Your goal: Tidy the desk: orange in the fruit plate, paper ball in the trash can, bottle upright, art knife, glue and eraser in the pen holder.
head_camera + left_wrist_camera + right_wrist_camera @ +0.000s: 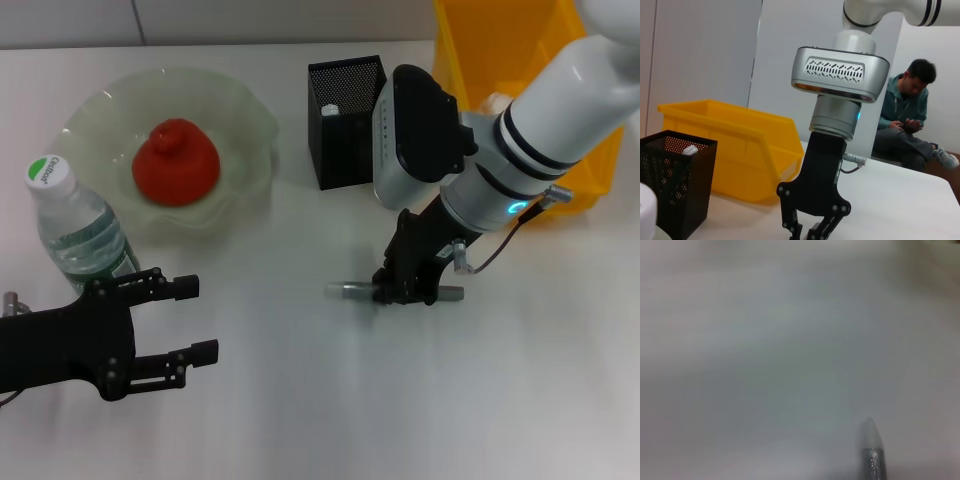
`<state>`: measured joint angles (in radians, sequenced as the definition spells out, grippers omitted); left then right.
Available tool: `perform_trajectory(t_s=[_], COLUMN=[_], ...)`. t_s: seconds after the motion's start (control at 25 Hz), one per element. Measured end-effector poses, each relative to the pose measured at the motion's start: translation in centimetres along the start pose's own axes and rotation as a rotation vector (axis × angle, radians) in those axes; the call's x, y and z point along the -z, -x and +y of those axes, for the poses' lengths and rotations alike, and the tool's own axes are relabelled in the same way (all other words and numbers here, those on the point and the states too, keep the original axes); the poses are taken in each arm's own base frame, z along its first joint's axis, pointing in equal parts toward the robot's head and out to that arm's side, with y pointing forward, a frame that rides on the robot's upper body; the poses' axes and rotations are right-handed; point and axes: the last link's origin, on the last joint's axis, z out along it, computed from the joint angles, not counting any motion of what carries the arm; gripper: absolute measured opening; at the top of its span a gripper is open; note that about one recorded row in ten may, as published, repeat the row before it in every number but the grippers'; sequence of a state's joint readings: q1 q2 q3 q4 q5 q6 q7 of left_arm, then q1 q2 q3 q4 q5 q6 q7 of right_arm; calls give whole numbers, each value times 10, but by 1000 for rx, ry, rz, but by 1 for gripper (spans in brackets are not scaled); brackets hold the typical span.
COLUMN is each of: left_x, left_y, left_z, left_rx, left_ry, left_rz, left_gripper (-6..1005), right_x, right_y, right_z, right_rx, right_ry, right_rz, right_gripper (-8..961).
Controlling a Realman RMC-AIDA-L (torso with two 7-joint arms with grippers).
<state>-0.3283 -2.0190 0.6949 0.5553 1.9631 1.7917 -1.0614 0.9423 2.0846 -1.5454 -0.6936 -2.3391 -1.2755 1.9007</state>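
Observation:
A silver art knife (345, 291) lies flat on the white desk in the middle of the head view. My right gripper (404, 290) reaches down onto its middle, closing on the knife; the knife's tip (872, 447) shows in the right wrist view. The black mesh pen holder (345, 125) stands just behind, with a small white item (330, 108) inside. A red-orange fruit (176, 163) sits in the pale glass fruit plate (235, 120). The water bottle (75, 225) stands upright at the left. My left gripper (195, 320) hovers open at the lower left, holding nothing.
A yellow bin (560, 40) stands at the back right behind my right arm, with a pale crumpled lump (497, 100) inside. In the left wrist view, the pen holder (670, 185) and yellow bin (740, 150) stand beside the right gripper (810, 232), and a seated person (907, 120) is beyond the table.

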Motion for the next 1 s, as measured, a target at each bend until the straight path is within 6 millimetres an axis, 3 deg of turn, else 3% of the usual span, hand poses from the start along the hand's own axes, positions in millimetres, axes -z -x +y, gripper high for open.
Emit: perform_trajectory(t_s=[0.16, 0.32, 0.52, 0.56, 1.0], left_x=[0, 0, 0, 0, 1], left_y=[0, -1, -1, -1, -2], left_z=[0, 0, 0, 0, 0], left_rx=[0, 0, 0, 0, -2], left_ry=[-2, -2, -1, -1, 6], left_rz=[4, 8, 9, 9, 13], left_gripper=[770, 770, 770, 770, 770], right_x=[3, 12, 42, 54, 79], right_y=[2, 5, 7, 3, -30], right_z=[-1, 0, -3, -4, -4], right_rx=[-7, -41, -164, -232, -616], right_ry=[-5, 6, 36, 55, 180], right_rz=[-25, -89, -329, -442, -925], right_gripper=[147, 141, 135, 134, 133])
